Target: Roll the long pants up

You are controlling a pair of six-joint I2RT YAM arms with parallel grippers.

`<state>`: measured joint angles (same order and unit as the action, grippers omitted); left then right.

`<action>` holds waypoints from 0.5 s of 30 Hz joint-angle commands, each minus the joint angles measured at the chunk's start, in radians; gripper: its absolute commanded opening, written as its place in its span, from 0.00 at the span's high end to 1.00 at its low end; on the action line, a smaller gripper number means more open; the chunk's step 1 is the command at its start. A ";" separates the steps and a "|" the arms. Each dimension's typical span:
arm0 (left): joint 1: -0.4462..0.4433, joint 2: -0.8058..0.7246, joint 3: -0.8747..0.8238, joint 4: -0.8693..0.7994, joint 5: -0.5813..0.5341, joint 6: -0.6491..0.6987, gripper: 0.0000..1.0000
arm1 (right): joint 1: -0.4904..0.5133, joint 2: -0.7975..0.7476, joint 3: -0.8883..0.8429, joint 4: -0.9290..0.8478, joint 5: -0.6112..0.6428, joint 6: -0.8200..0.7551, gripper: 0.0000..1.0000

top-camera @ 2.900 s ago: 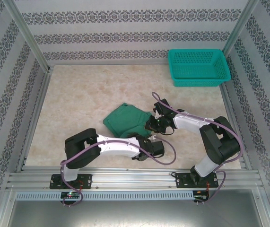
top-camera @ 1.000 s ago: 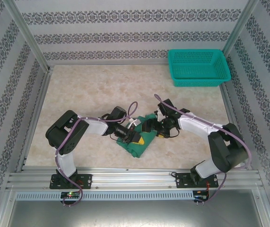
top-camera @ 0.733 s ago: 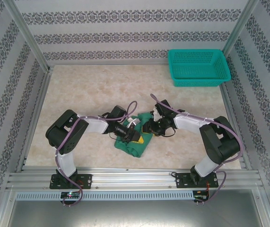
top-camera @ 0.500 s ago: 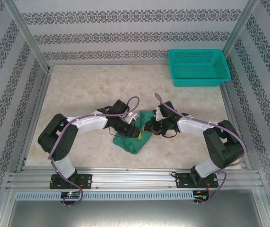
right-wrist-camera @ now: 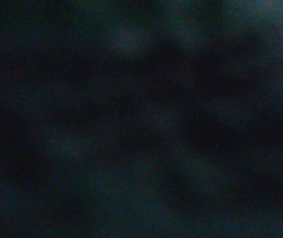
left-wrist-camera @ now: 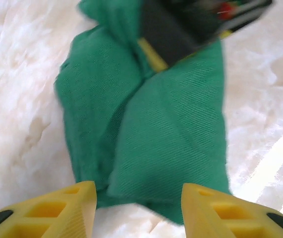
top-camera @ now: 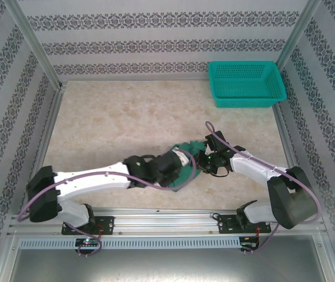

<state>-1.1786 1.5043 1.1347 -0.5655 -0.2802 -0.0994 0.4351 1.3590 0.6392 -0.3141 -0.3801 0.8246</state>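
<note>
1. Long pants lie bunched on the table, toward its near edge and about centre. From above, both arms cover most of the cloth.
2. Your left wrist view shows more: a folded green bundle, with the left gripper spread partway. The bundle lies well below that gripper's yellow fingers, unclamped.
3. Your right gripper sits on the bundle's right side, and one yellow finger meets a fold. Its own view is dark, so you cannot tell its grip.
4. The teal basket sits far right, well apart.
</note>
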 commanded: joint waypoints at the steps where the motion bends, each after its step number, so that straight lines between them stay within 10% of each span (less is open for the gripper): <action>1: -0.095 0.144 0.082 -0.097 -0.222 0.108 0.47 | 0.024 0.038 -0.008 -0.061 0.057 0.011 1.00; 15: -0.108 0.514 0.264 -0.195 -0.297 0.124 0.34 | 0.043 0.055 -0.017 -0.025 0.048 0.012 1.00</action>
<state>-1.3106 1.9388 1.3834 -0.6624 -0.4923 0.0227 0.4610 1.3830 0.6521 -0.3023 -0.3634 0.8356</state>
